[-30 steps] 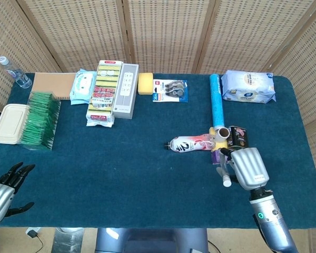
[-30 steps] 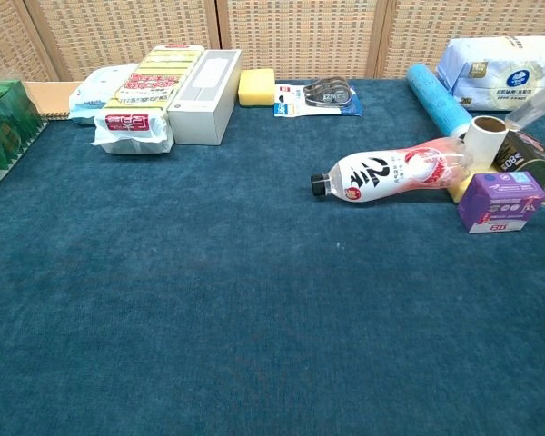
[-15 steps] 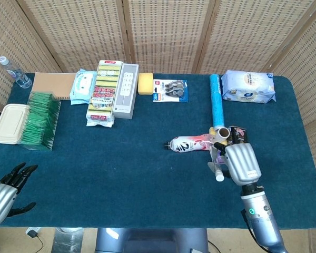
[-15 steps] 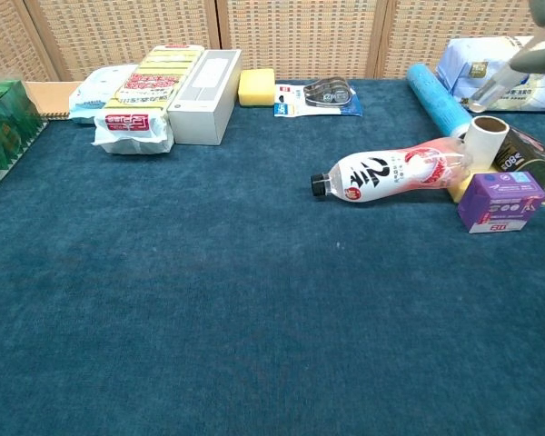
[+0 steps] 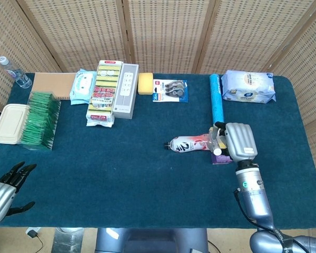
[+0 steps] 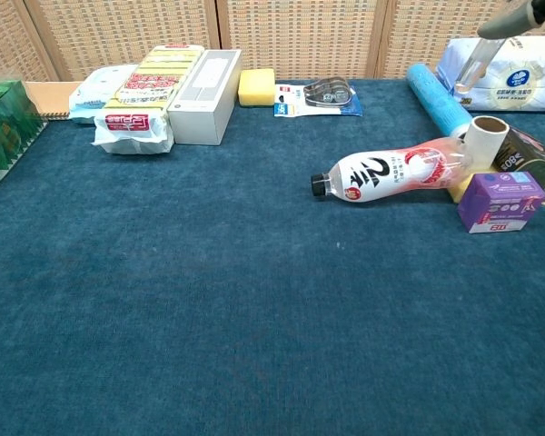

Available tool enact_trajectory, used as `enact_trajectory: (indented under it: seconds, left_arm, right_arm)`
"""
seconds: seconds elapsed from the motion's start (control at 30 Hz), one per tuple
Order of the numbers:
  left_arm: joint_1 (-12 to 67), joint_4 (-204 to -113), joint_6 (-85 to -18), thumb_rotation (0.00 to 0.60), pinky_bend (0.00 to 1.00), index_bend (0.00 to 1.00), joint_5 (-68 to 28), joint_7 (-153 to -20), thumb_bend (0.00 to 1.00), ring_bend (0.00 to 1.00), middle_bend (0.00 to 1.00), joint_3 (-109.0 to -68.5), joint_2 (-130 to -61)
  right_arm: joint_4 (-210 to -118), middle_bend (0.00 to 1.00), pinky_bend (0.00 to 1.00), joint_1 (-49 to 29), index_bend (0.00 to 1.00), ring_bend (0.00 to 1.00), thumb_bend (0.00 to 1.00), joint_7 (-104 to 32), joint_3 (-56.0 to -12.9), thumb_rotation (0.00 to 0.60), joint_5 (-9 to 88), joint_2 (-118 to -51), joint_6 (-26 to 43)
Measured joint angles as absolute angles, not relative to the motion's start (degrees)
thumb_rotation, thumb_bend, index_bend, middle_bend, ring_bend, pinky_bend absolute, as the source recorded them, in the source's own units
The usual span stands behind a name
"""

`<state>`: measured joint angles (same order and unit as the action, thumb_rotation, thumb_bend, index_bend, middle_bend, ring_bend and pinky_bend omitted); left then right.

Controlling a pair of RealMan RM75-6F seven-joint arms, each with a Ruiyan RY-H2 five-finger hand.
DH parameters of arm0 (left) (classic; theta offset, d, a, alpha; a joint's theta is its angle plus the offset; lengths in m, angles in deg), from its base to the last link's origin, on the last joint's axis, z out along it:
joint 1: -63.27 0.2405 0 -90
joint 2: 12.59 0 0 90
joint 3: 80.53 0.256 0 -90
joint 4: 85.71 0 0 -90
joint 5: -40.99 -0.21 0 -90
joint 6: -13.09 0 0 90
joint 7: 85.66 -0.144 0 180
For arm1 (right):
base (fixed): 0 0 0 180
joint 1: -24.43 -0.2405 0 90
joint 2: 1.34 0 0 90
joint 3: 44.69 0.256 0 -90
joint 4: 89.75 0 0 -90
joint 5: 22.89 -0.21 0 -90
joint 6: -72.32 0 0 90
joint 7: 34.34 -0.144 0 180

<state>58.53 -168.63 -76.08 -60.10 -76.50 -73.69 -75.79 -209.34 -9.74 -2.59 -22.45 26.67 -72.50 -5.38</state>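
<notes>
At right-centre of blue felt table (image 5: 121,174): right hand (image 5: 237,141) above clear plastic bottle with red-white label (image 5: 189,144), fingers closed, holding nothing. Bottle lies flat just left of fingers, long axis left-right, cap pointing left. Left hand (image 5: 5,184) well apart, fingers spread, empty.

Before you, a clear plastic bottle with a red-and-white label (image 6: 395,173) lies on its side on the blue cloth table (image 6: 209,300). Its base touches a white cardboard roll (image 6: 484,141); a small purple box (image 6: 500,201) sits just beside it.
</notes>
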Motion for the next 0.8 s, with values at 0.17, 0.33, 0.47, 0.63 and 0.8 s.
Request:
enact_trajectory:
  seconds: [0.17,0.33,0.47,0.63,0.8]
  left_arm:
    - [58.4,-168.8,-75.9,0.600,0.29,0.00,-60.1,-76.7,0.11,0.08,0.16,-73.7,-75.8]
    - [58.3,-168.9,-75.4,0.600,0.29,0.00,-59.6,-76.9,0.11,0.08,0.16,-73.8,-75.8]
    - [58.1,-169.2,-74.9,0.600,0.29,0.00,-59.3,-77.1,0.11,0.08,0.16,-73.9,-75.8]
    - [58.0,-169.4,-74.5,0.600,0.29,0.00,-59.0,-77.3,0.11,0.08,0.16,-74.0,-75.8]
    - [58.0,-169.5,-74.4,0.600,0.29,0.00,-58.9,-77.5,0.11,0.08,0.16,-74.0,-75.7]
  right_arm:
    - [-204.6,1.00,1.00,-11.6,0.82,1.00,0.42,-1.7,-21.9,0.600,23.9,-74.4,-5.6]
    - [-201.6,1.00,1.00,-12.6,0.82,1.00,0.42,-1.9,-21.5,0.600,22.0,-75.1,-5.0]
    - [-200.4,1.00,1.00,-13.0,0.82,1.00,0.42,-2.5,-21.2,0.600,19.7,-74.5,-3.6]
    - [-199.8,1.00,1.00,-13.4,0.82,1.00,0.42,-2.8,-21.1,0.600,18.1,-73.1,-2.4]
    - [-199.3,1.00,1.00,-13.9,0.82,1.00,0.42,-2.6,-21.4,0.600,16.7,-72.6,-1.5]
